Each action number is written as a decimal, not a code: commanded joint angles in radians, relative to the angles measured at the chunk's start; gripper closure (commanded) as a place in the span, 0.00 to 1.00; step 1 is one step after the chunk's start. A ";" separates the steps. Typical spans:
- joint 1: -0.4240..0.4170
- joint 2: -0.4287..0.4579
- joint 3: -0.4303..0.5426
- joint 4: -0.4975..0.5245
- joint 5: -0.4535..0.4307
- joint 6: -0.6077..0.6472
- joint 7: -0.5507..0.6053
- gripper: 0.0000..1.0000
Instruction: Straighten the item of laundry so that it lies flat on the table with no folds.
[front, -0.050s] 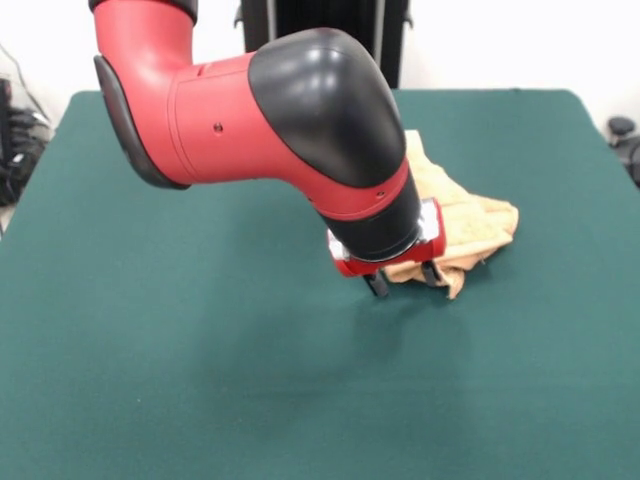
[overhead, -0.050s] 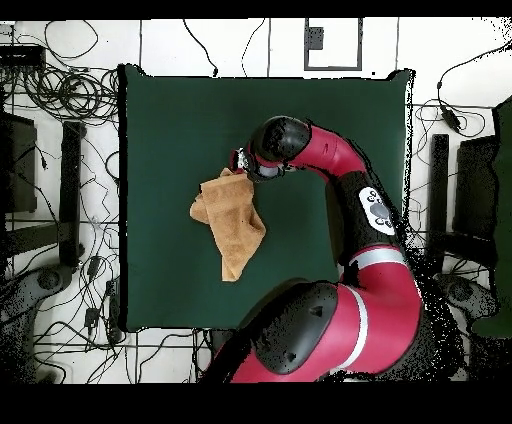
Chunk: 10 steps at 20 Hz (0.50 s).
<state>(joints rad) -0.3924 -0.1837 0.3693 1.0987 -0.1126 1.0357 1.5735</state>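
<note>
From the front view, you see the tool (front, -0.050s: 404, 279) low over the green surface (front, -0.050s: 200, 380), right of frame centre, its two dark fingers (front, -0.050s: 376, 285) spread apart with the near edge of the towel (front, -0.050s: 465, 225) lying between and just behind them; whether they touch the cloth you cannot tell. The towel sits bunched and folded to the tool's right and above it in the frame, partly hidden by the arm. From the overhead view, the tool (overhead, -0.050s: 243, 163) sits at the towel's (overhead, -0.050s: 232, 222) upper end, slightly left of frame centre. The towel's long axis runs down the frame from there, toward the lower left, so your likely pull is away from that bulk, upward in this frame.
</note>
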 joint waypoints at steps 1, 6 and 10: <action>0.041 0.013 0.084 0.031 0.034 0.116 -0.024 0.00; 0.041 0.009 0.084 0.032 0.035 0.122 -0.023 0.00; 0.043 0.007 0.081 0.030 0.032 0.125 -0.022 0.00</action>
<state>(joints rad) -0.3924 -0.1835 0.3693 1.0986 -0.1126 1.0385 1.5735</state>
